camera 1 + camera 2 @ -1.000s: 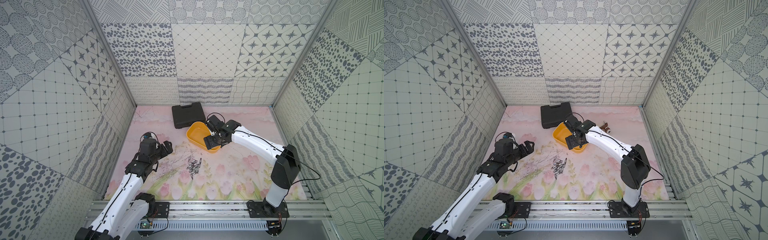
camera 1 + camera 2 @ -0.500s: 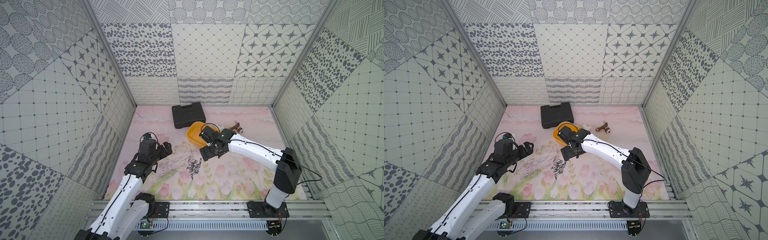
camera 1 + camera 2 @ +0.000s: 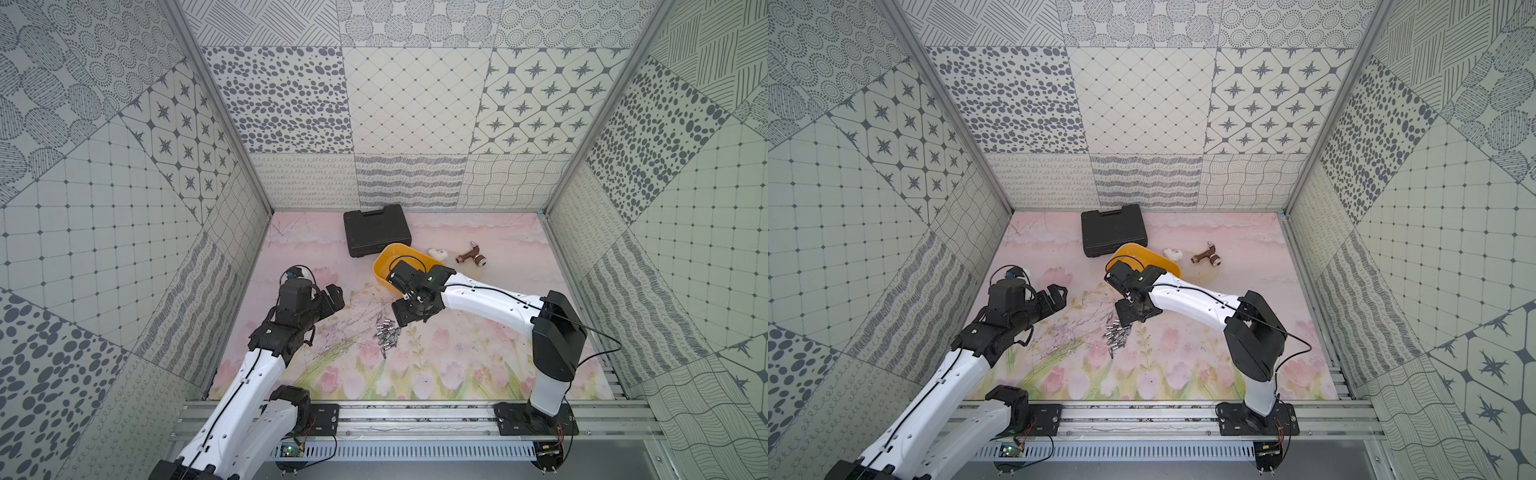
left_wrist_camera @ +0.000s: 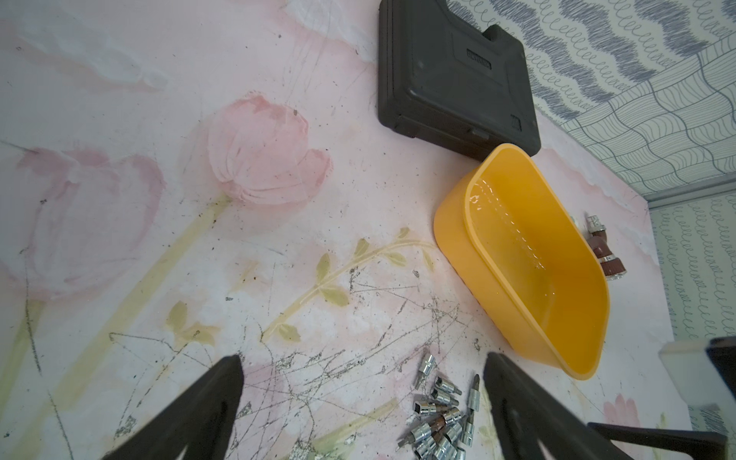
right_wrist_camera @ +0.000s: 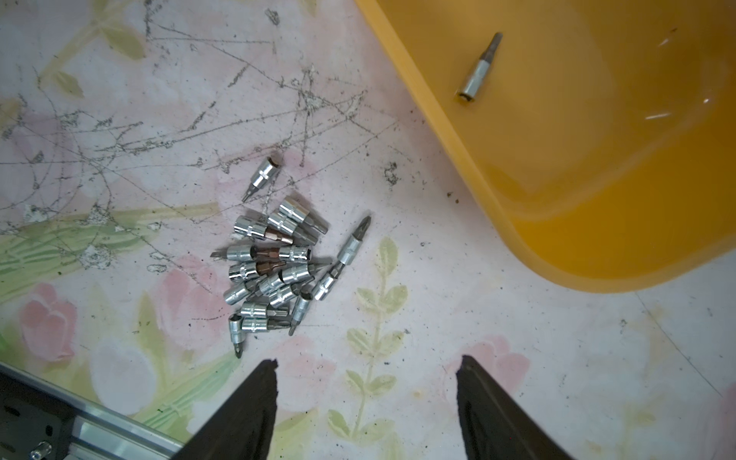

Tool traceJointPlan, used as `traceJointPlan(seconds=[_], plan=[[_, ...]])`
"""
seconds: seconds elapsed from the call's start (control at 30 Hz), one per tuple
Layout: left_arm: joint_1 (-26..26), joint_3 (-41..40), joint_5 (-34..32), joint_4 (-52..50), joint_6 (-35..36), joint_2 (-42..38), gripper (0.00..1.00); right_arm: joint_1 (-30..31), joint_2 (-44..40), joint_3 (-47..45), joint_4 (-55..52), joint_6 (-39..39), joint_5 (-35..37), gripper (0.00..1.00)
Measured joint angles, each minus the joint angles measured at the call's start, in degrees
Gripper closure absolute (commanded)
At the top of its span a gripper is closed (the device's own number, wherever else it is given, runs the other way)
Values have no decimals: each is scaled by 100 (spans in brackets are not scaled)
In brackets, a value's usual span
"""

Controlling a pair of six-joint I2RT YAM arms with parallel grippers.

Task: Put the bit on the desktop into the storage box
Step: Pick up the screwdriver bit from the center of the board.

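Near-left of the shallow yellow plastic storage box (image 5: 597,179), small silver steel bits (image 5: 275,271) lie heaped on the desk (image 5: 517,338); my right tool (image 5: 366,362) hovers just beside them, apart, empty. Next, I reckon: shift over, lower, pinch one.

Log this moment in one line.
right gripper open, empty, near silver metal bits | yellow plastic storage box holds one bit | left gripper open

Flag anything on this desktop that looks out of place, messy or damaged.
The bits lie in a jumbled, overlapping heap on the mat; a few rusty bits sit among the shiny ones. The mat around them is scored with dark scratches. Beyond the storage box, a brown tap and white pipe elbow lie loose.
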Motion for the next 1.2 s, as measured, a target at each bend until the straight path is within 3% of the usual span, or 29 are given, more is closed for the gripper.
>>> traceJointPlan(seconds=[0.13, 0.37, 1.2], plan=[[0, 0, 0, 0, 2, 7, 1, 0, 199, 0, 111, 46, -44, 45], [2, 0, 0, 0, 7, 46, 1, 0, 627, 68, 205, 63, -57, 54], [0, 0, 0, 2, 55, 232, 1, 0, 1322, 446, 437, 68, -52, 67]])
